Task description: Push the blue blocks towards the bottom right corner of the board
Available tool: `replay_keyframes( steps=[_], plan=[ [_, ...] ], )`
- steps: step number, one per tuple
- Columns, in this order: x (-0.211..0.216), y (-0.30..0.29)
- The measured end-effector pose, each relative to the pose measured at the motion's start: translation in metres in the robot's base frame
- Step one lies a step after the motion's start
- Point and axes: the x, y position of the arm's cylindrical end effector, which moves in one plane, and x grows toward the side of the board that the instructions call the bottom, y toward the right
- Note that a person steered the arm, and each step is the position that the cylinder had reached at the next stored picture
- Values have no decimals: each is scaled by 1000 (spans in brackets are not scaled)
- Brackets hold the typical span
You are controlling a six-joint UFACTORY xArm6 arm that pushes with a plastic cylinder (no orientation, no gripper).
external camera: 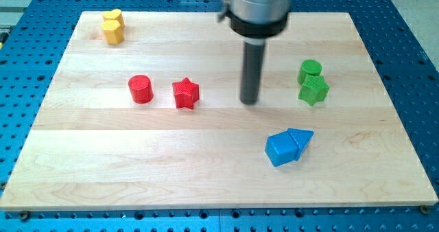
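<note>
The two blue blocks, a blue cube and a blue wedge, sit touching each other, with the wedge on the cube's right and a little toward the view's top. They lie below the tip and to its right, apart from it, and short of the board's bottom right corner.

The main risk is that the pair splits. A push that lands off-centre on the cube would likely turn it and let the wedge slip away along its slanted face, so only one block travels. A path too far to the right could also brush the green blocks, which stand to the right of the tip, beyond the blue pair toward the view's top. Pushing too long could carry a block off the board's edge.

The rod hangs straight down from the arm's grey housing, upright, its tip moving near board level above and left of the blue cube. There are no jaws here, only the bare rod, holding nothing.
</note>
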Motion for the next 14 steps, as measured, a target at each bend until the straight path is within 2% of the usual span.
replay_keyframes(
  steps=[1, 4, 6, 7, 8, 9, 12, 14],
  plan=[
    [53, 30],
    [113, 92],
    [69, 84],
    [51, 31],
    [78, -35],
    [122, -43],
    [91, 20],
    [91, 49]
  ],
)
